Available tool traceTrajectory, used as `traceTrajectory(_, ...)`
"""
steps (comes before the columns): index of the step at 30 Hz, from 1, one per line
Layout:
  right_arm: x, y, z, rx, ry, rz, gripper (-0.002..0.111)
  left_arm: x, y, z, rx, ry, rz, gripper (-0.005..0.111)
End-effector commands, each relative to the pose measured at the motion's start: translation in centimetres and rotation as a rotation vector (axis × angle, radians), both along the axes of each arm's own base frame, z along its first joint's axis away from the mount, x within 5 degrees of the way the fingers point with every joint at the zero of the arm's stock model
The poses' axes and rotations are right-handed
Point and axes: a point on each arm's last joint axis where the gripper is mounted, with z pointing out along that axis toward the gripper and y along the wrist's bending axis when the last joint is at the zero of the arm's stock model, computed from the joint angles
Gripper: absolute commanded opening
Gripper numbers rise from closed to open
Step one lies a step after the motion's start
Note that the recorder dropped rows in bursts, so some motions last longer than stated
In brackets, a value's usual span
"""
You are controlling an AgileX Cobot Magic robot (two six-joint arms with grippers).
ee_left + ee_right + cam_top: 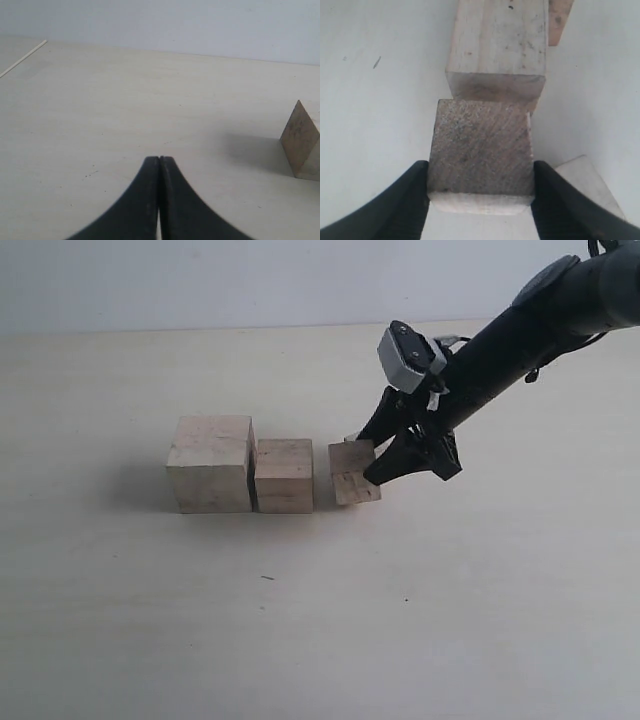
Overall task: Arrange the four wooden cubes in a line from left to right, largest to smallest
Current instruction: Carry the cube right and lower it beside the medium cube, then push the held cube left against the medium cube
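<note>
Two aligned: largest cube (210,462), second cube (285,475).
Third cube (350,473): askew, clamped in right pincer (373,456).
Left pincer (159,160): closed, empty.

Setting: a robotics laboratory test bench. Indicators are as follows. The work surface is a bare, pale tabletop (300,640) with a matte finish. A plain white wall (200,280) stands directly behind it. A black articulated robot arm (530,330) reaches over the surface and carries a grey camera housing (405,358) at its wrist. The handled items are unfinished wooden cubes (284,475) (uniform test pieces, graded in size).
</note>
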Motion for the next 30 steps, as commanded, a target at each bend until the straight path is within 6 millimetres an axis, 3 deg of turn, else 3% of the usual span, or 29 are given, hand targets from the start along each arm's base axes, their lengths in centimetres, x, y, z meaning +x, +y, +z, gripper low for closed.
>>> traceTrajectory(1,0.2,0.0,-0.3,0.044,-0.005,0.002,0.0,0.0,0.0,0.1,0.003,-0.018,-0.007,0.0)
traceTrajectory(10,0.3,0.4,-3.1,0.089,0.031,0.002,0.0,0.0,0.0,0.1,0.003,-0.018,-0.007,0.0)
traceTrajectory(30,1.1,0.3,-3.0,0.111,-0.014,-0.056,0.0,0.0,0.0,0.1,0.003,-0.018,-0.007,0.0)
